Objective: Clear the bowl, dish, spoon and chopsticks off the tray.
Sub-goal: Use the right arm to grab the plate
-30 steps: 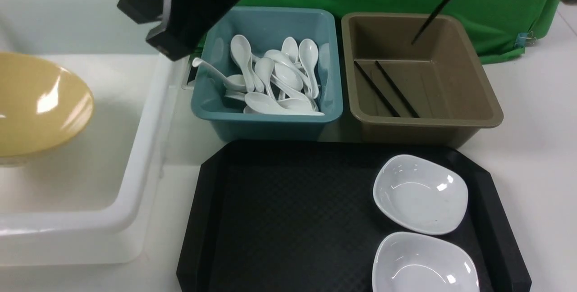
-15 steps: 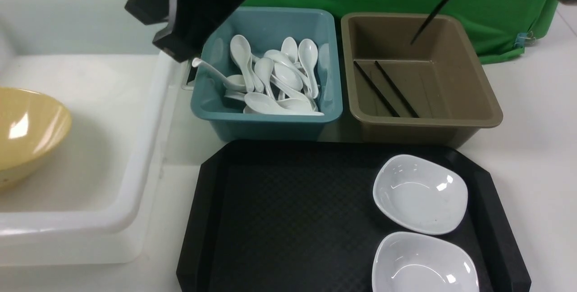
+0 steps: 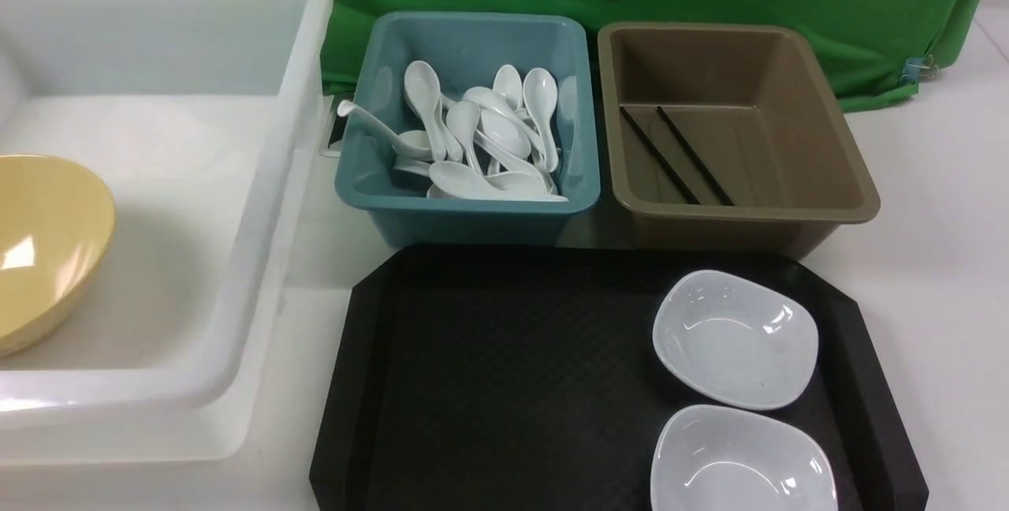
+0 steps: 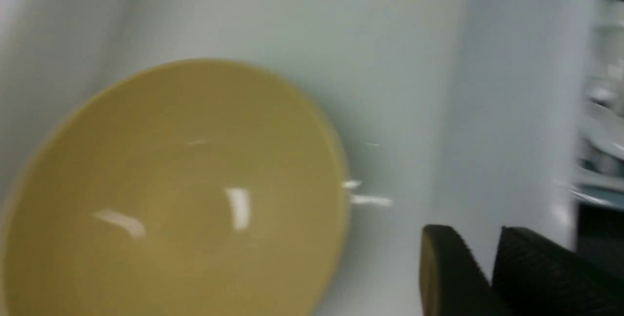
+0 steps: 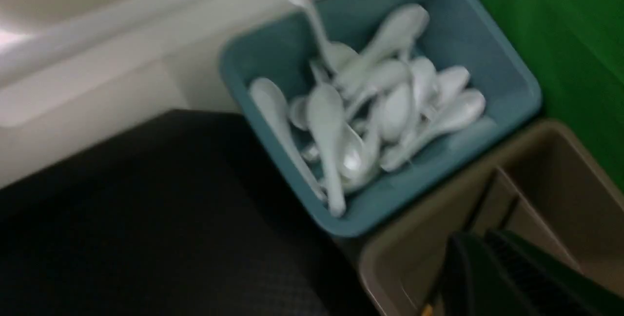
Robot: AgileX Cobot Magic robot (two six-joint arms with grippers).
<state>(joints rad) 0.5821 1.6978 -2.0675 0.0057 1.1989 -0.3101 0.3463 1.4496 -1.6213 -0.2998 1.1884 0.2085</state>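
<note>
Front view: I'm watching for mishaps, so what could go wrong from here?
The far dish and near dish sit almost touching on the tray; lifting one may nudge the other. The bowl lies tilted in the white tub and might rock or slide. One spoon sticks up at the teal tub's rim; it could snag on anything passing over.

White table (image 3: 930, 259) carries white bin (image 3: 236, 322), teal tub (image 3: 465, 215), brown tub (image 3: 749, 221), black tray (image 3: 512, 377).
</note>
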